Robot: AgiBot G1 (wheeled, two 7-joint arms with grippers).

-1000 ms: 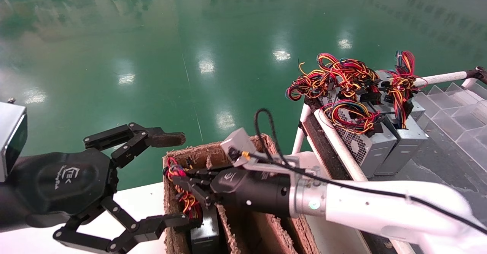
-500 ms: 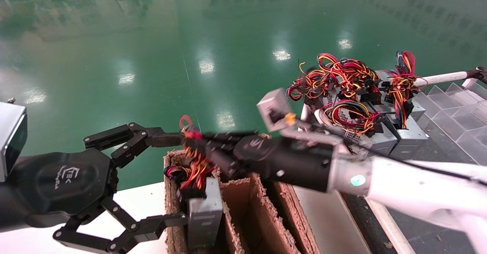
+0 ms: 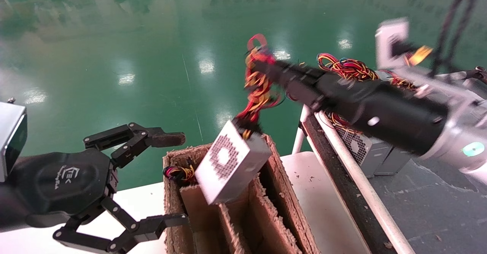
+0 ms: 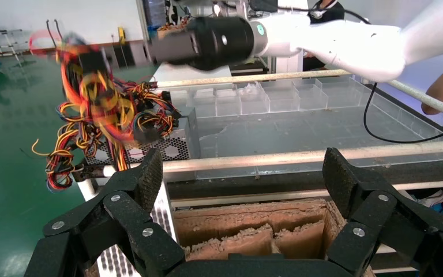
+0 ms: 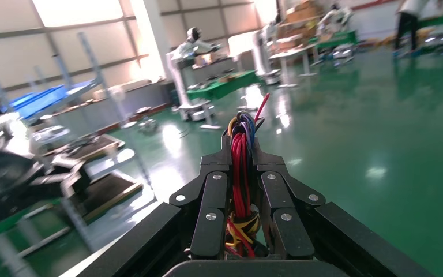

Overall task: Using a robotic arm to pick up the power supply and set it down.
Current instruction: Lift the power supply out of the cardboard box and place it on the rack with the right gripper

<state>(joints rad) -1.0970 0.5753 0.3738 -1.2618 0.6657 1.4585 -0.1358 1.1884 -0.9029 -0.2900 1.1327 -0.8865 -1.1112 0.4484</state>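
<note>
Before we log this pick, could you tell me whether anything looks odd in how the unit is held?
Yes. The right gripper clamps only the wire bundle, so the power supply dangles tilted above the cardboard box, not gripped by its casing.

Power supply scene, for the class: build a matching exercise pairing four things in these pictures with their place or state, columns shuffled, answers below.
Column one:
1. power supply
2. right end effector
3. left end effector
4. cardboard box

Column two:
A. open, beside the box
B. hanging tilted by its wires
C. divided into slots, on the white table
D. shut on the wire bundle

Pairs: 1-B, 2-D, 3-A, 4-C
</note>
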